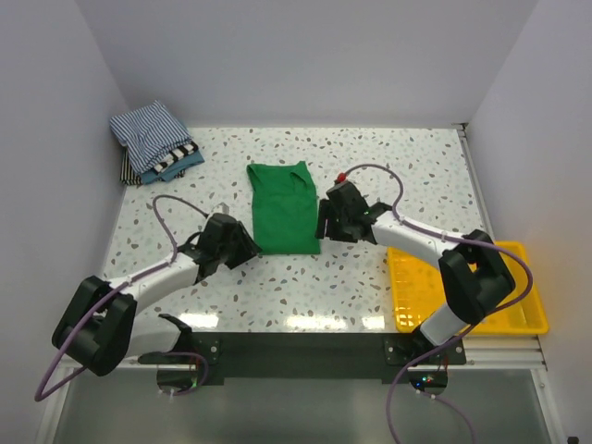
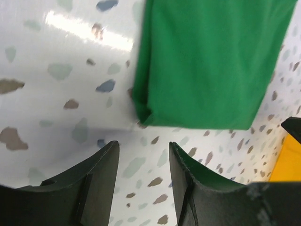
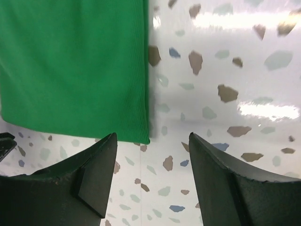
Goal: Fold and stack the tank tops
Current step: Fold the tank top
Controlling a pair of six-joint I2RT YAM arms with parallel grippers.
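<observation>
On the speckled white worktop [image 1: 398, 166] I see the plain bright green cloth tank top [image 1: 284, 211] lying flat at the centre, apparently folded narrow. A pile of folded striped cloth tank tops [image 1: 153, 139] sits at the far left corner. My left gripper [image 2: 143, 150] and right gripper [image 3: 153, 141] flank the green top's near corners, both spread, holding nothing.

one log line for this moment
green top flat at centre | left jaws open, empty | right jaws open, empty | folded pile far-left corner

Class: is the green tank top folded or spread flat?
Partly folded: the green tank top lies as a narrow strip, layers doubled at its near corner, straps showing.
</observation>
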